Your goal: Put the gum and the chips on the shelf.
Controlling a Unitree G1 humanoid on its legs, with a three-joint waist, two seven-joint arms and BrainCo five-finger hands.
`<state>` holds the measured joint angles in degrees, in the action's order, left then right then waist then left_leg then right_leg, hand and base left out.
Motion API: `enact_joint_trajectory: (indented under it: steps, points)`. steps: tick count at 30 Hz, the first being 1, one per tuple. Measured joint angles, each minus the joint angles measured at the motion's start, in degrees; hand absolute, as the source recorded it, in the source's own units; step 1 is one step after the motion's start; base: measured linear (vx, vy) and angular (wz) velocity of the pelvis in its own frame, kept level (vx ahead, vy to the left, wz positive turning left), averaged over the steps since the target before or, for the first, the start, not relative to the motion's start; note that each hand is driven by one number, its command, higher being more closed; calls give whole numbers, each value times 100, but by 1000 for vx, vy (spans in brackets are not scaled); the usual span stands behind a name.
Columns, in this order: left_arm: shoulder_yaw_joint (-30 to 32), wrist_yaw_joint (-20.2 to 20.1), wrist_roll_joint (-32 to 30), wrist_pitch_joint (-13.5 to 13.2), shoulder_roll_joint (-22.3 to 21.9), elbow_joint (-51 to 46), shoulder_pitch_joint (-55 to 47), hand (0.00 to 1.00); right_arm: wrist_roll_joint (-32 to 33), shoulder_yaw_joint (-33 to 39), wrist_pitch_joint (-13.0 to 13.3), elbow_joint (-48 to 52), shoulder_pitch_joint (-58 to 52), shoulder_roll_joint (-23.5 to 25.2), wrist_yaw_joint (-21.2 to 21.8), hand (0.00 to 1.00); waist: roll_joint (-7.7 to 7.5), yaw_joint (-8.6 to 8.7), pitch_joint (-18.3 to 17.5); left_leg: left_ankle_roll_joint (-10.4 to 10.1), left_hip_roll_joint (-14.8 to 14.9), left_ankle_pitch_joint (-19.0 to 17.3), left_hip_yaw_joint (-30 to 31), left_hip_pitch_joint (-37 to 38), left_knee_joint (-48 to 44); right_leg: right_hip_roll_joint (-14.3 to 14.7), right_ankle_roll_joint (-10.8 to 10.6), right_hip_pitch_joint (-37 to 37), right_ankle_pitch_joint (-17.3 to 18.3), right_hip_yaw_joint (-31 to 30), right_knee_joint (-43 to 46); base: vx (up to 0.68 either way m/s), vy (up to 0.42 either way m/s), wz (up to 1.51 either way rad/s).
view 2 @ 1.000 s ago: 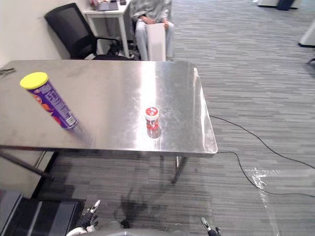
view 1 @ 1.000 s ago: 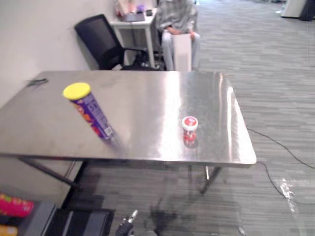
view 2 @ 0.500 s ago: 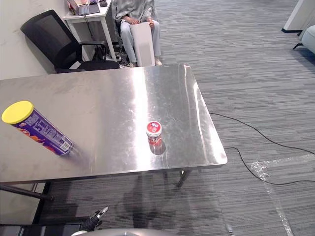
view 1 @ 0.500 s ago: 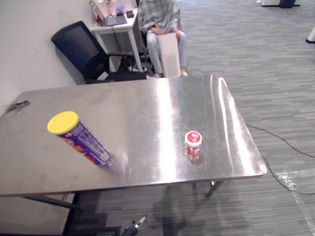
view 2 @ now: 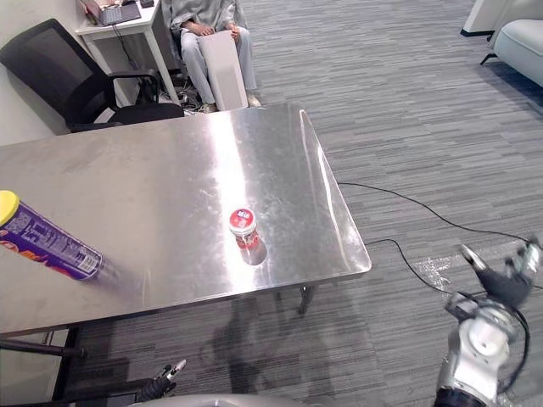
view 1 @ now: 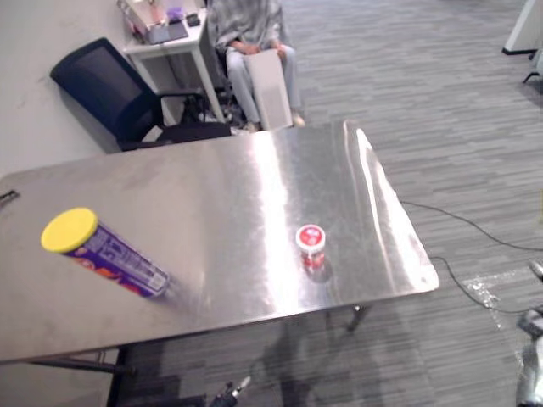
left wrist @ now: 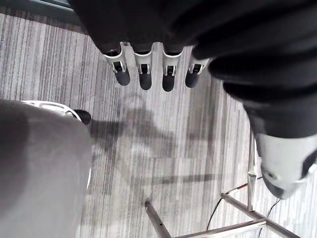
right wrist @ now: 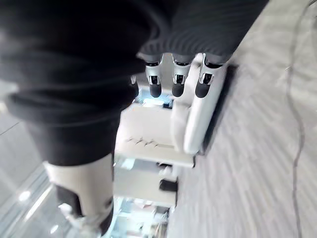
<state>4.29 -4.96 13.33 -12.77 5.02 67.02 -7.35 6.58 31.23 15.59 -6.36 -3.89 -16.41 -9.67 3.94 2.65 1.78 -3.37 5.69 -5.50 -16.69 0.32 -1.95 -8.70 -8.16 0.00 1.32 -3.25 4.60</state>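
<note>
Gum (view 2: 243, 225) and chips (view 2: 47, 246) on table (view 2: 153, 161), right hand (view 2: 507, 287) well apart

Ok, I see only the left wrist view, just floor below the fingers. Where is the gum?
Observer: The gum stands on the table, near its front edge.
Operator: And the chips?
Observer: The chips are on the table too, at its left end, apart from the gum.
Operator: Does the right hand hold something?
Observer: No, the right hand is open and empty, off the table's right side.
</note>
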Motion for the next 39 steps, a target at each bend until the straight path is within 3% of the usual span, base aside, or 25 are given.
enact_joint_trajectory:
  steps: [6, 10, 15, 19, 22, 24, 29, 39]
  points:
    - [-53, -28, -7, -19, 9, -211, -80, 0, -154, -1177, 113, 1166, -507, 108, 964, 0, -67, -5, -29, -8, 61, 5, 0, -21, 0, 57, -5, -38, -4, 31, 0, -51, -52, -2]
    - [-56, -43, -7, -49, 56, -213, -80, 0, 120, -1750, 195, 1504, -788, -51, 1597, 0, -155, -31, -46, -26, 54, 37, 6, -46, 1, 47, -11, -60, -7, 88, -37, -68, -35, -4]
    - [-196, -44, -11, -48, 172, -208, -81, 0, 290, -2393, 217, 1638, -921, -246, 1907, 0, -232, -36, -67, -22, 18, 264, 74, -108, 126, 29, -11, -78, -7, 210, -102, -105, -53, 5]
    - [-236, -44, -15, -50, 186, -226, -79, 0, 289, -2692, 217, 1701, -899, -491, 1902, 0, -255, -121, -64, -22, 5, 410, 190, -71, 319, 60, -5, -78, 7, 319, -139, -154, -49, 7]
    - [-237, -41, -17, -48, 316, -210, -86, 0, 283, -3009, 217, 1704, -737, -534, 1903, 0, -447, -150, -56, 3, -159, 650, 193, 21, 584, -93, -14, -81, 381, 453, -172, -223, -65, 2]
    - [-282, -40, -40, -43, 317, -173, -132, 0, 274, -3002, 213, 1697, -749, -550, 1891, 0, -418, -115, -53, -47, -169, 809, 351, 90, 780, -60, 24, -92, 452, 585, -25, -230, -48, 25]
    - [-401, -40, -72, -34, 332, -156, -412, 0, 229, -3010, 211, 1596, -686, -570, 1850, 0, -333, -135, -133, -45, -187, 807, 544, -15, 782, -45, 17, -89, 456, 607, -28, -125, 2, 15]
    - [-440, -34, -120, 86, 396, -153, -633, 0, 219, -3172, 87, 486, -134, -374, 1573, 0, -401, -275, -200, -31, -225, 842, 763, -17, 779, -57, 8, -41, 445, 618, -45, 32, 8, 5]
